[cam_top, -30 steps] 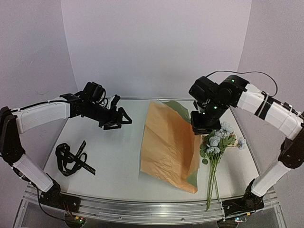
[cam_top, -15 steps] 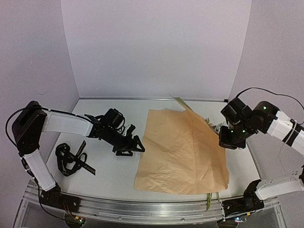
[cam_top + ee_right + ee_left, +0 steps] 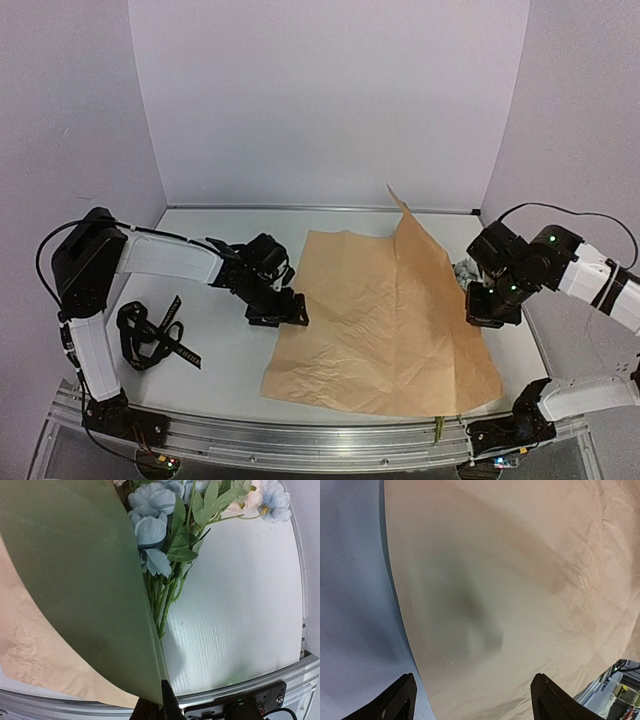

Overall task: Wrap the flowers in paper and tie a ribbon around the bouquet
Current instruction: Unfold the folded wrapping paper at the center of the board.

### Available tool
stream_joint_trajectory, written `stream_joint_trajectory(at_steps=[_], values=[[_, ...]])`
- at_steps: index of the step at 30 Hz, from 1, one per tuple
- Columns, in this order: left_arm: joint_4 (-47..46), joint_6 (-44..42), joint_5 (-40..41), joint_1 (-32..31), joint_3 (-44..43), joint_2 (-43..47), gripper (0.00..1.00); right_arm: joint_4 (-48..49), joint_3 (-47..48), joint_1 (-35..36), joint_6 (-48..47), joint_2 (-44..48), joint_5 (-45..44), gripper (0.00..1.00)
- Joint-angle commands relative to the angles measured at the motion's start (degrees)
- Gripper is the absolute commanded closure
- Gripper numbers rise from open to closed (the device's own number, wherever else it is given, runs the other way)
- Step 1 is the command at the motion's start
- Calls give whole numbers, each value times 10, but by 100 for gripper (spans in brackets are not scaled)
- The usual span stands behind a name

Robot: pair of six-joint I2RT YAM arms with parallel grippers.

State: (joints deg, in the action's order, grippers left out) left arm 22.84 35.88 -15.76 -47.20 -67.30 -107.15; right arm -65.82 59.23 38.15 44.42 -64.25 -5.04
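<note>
Your right end effector (image 3: 159, 707) is clamped on one edge of the large creased paper sheet (image 3: 380, 320), tan face up, sage green beneath. It holds that edge raised over the small bunch of cream and pale blue flowers (image 3: 160, 535) on the white worktop (image 3: 220, 385). Your left end effector (image 3: 472, 700), fingers wide apart, hovers at the opposite edge, probably to steady it, though contact is unclear
</note>
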Motion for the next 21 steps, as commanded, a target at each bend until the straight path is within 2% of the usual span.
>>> stream_joint_trajectory(at_steps=[1, 7, 11, 13, 16, 21], values=[[86, -31, 143, 3, -65, 1, 19, -3, 17, -1, 11, -41, 45, 100], [112, -52, 159, 35, -82, 19, 20, 30, 13, 10, 70, -64, 35, 100], [120, -64, 152, 53, -89, 43, 20, 100, 7, 78, 128, -111, -20, 100], [121, -67, 130, 54, -89, 55, 21, 174, -11, 110, 172, -143, -43, 100], [113, -62, 96, 54, -58, 84, 24, 250, -21, 147, 202, -177, -76, 100], [77, -40, 52, 54, 3, 134, 27, 279, 3, 152, 189, -196, -87, 100]])
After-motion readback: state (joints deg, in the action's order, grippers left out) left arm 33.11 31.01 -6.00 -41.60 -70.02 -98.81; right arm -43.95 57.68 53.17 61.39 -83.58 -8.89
